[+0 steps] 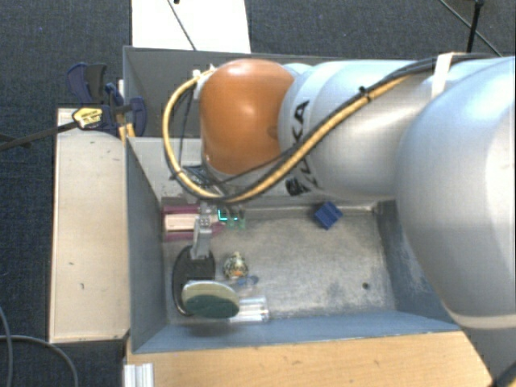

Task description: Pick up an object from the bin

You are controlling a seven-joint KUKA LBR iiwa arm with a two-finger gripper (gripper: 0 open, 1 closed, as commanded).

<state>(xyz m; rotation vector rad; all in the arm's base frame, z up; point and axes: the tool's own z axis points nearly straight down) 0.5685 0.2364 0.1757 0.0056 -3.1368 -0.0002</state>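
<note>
Approach step, prob: gripper [201,234] low nr bin's [322,274] left wall, over black-handled green disc [208,298], beside pink box [181,221]; spread or pressed, can't tell. Nxt: centre on handle, close, lift

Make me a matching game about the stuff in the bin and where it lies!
Things:
1. small blue plastic block
2. pink rectangular box
3. round green-faced disc with black handle
4. clear plastic tube

Places:
A. near-left corner
B. by the far wall, in the middle
C. along the near wall, right of the disc
D. against the left wall, far end

Pairs: 1-B, 2-D, 3-A, 4-C
</note>
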